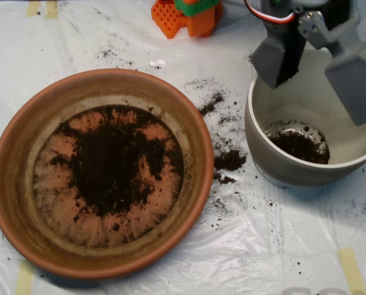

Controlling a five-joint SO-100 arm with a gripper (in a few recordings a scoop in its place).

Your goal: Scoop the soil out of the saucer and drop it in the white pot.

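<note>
The terracotta saucer fills the left half of the overhead view, with a dark patch of soil spread over its flat middle. At the right stands the white pot, holding a small heap of soil at its bottom. My grey scoop hangs over the pot's opening with its two shells spread wide apart, open, and nothing visible between them.
Spilled soil crumbs lie on the white plastic sheet between saucer and pot, with more scattered at upper left. An orange and green block sits at the top edge. Yellow tape strips mark the sheet.
</note>
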